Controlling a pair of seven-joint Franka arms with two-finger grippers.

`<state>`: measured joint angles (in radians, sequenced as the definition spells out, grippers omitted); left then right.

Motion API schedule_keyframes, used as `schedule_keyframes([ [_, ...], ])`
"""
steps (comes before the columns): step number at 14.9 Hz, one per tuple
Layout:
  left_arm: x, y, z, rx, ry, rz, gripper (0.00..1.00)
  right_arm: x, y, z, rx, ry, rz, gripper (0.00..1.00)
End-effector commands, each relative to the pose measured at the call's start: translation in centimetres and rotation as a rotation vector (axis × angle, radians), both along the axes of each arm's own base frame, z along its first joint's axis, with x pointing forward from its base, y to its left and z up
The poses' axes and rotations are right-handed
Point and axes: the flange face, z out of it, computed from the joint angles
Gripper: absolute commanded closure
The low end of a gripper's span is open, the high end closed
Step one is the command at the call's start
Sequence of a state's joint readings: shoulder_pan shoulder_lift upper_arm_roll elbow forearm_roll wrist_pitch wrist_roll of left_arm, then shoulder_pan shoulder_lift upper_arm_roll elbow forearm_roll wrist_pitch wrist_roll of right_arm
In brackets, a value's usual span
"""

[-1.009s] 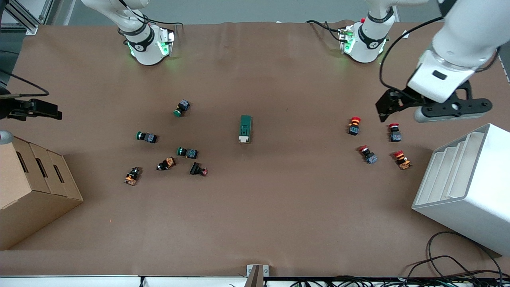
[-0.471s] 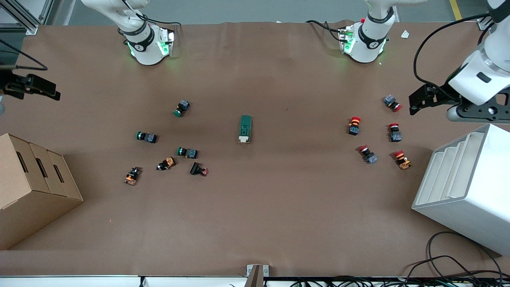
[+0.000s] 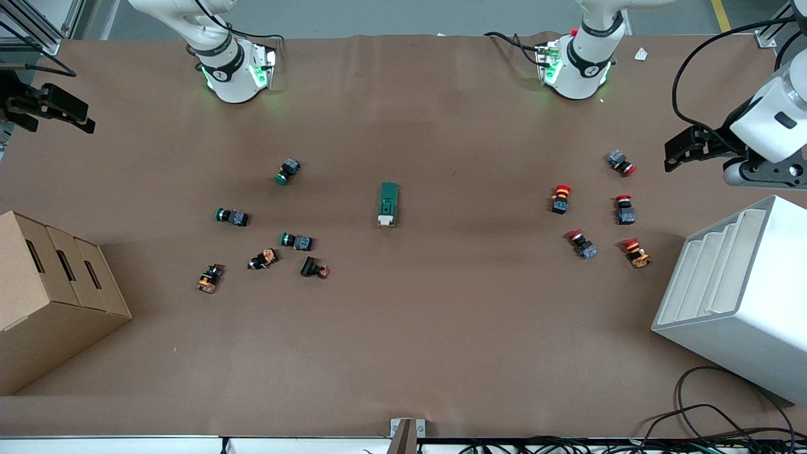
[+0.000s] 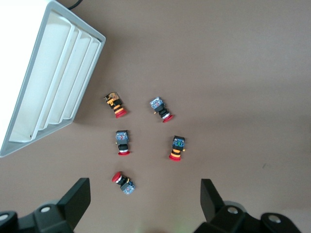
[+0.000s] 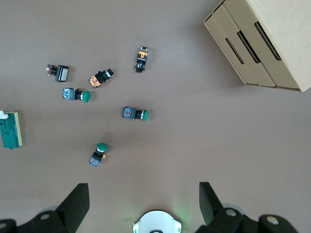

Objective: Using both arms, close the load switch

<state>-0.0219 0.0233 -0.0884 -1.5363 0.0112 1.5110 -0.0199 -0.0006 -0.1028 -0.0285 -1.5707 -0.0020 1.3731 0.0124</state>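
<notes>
The load switch (image 3: 388, 204) lies at the front view's centre on the table (image 3: 441, 328), while the left gripper (image 3: 684, 148) at mid-right and the right gripper (image 3: 53, 113) at upper left hang wide open, empty.

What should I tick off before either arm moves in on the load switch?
1. Load switch lies alone mid-table: ok.
2. Its white handle end faces the front camera: ok.
3. Left gripper open and empty, up over the red-capped buttons: ok.
4. Right gripper open and empty, up at the right arm's end of the table: ok.
5. Switch already closed: cannot tell.
</notes>
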Motion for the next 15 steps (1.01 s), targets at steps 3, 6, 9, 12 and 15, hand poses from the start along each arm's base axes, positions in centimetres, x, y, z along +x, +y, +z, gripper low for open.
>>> schedule_keyframes([
  [3, -1.9, -1.2, 0.9, -0.010, -0.009, 0.009, 0.00, -0.6, 0.0, 0.9, -0.006, -0.039, 0.003, 0.00],
  [6, -2.1, -1.7, 1.0, -0.007, -0.011, 0.026, 0.00, -0.1, -0.2, 1.8, -0.006, -0.055, 0.019, 0.00],
  [9, -2.1, -2.2, 1.0, -0.007, -0.014, 0.049, 0.00, 0.7, -0.5, 2.0, -0.006, -0.058, 0.009, 0.00],
  [12, -2.3, -3.5, 1.2, -0.008, -0.022, 0.067, 0.00, 1.3, -0.5, 1.7, 0.003, -0.026, 0.008, 0.00],
  [15, -2.9, -2.3, 1.1, -0.005, -0.019, 0.075, 0.00, 2.4, -0.6, 1.7, 0.001, 0.016, 0.008, 0.00],
])
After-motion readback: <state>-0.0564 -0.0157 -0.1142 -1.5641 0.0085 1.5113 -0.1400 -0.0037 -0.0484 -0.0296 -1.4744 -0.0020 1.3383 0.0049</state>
